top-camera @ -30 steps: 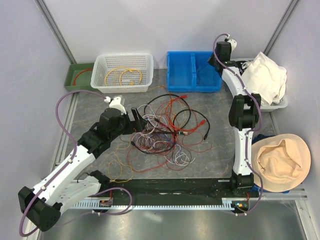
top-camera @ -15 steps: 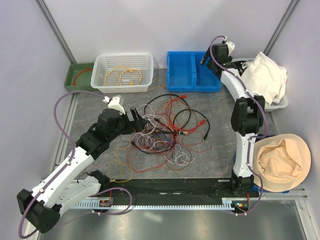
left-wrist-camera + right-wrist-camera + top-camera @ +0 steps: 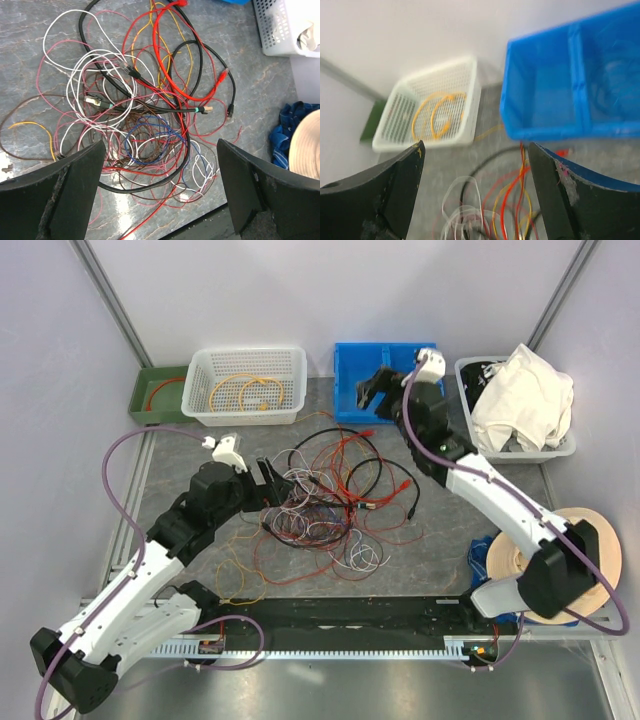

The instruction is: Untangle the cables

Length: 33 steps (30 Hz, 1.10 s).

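The cables (image 3: 325,495) lie in one loose tangle of red, white, black and blue wire on the middle of the grey marbled table (image 3: 440,550). The left gripper (image 3: 160,145) hangs well above the heap, its jaws spread wide and empty, and the right gripper (image 3: 475,145) is equally agape and empty over the far edge by the blue bin (image 3: 350,412). Pale walls (image 3: 300,290) close in the back and sides; along the back stand a green tray (image 3: 140,390), a white basket (image 3: 245,416) and a grey bin (image 3: 462,378) of white cloth (image 3: 520,390), with a straw hat (image 3: 600,535) at the right.

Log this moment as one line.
left gripper: open, empty, at cables | right gripper: open, empty, by blue bin | cables: tangled
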Each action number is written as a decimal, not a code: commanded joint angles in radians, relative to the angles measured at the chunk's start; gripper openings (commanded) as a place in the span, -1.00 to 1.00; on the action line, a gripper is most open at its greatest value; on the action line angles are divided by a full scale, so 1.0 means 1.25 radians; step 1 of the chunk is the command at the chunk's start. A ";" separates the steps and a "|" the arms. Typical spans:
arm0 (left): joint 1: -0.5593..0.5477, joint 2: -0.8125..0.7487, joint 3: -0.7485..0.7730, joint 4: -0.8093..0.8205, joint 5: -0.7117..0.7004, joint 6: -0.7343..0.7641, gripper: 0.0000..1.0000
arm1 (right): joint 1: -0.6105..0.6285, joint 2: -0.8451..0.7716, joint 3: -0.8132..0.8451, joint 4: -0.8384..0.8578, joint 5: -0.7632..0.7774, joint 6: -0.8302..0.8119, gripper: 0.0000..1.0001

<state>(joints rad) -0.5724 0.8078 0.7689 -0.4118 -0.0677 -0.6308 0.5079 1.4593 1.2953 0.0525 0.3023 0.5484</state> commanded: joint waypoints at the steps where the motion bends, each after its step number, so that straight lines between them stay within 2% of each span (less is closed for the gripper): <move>1: 0.004 -0.002 -0.024 0.050 0.049 -0.040 0.99 | 0.084 -0.056 -0.224 0.062 -0.037 -0.004 0.79; 7: 0.004 0.026 -0.033 0.069 0.106 -0.065 0.99 | 0.217 -0.034 -0.404 0.075 -0.014 -0.025 0.71; 11: 0.004 0.019 -0.059 0.080 0.107 -0.078 0.98 | 0.251 -0.037 -0.457 0.109 0.024 -0.051 0.70; 17: 0.004 0.010 -0.095 0.086 0.104 -0.097 0.96 | 0.251 0.050 -0.396 0.097 0.113 -0.126 0.71; 20: 0.004 -0.020 -0.074 0.057 0.069 -0.092 0.96 | 0.250 0.132 -0.334 0.070 0.130 -0.150 0.70; 22: 0.004 -0.046 -0.037 0.020 0.020 -0.071 0.96 | 0.250 0.176 -0.304 0.065 0.114 -0.153 0.61; 26: 0.004 -0.063 0.050 -0.060 -0.093 -0.029 0.99 | 0.250 0.202 -0.297 0.098 0.063 -0.137 0.52; 29: 0.004 -0.060 0.126 -0.107 -0.187 0.006 0.99 | 0.250 0.236 -0.268 0.065 0.054 -0.138 0.48; 33: 0.004 -0.052 0.124 -0.118 -0.184 0.019 0.99 | 0.251 0.183 -0.307 0.090 0.053 -0.123 0.47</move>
<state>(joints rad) -0.5705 0.7376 0.9047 -0.4999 -0.2165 -0.6632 0.8207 1.7481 0.9211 0.1223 0.3813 0.3882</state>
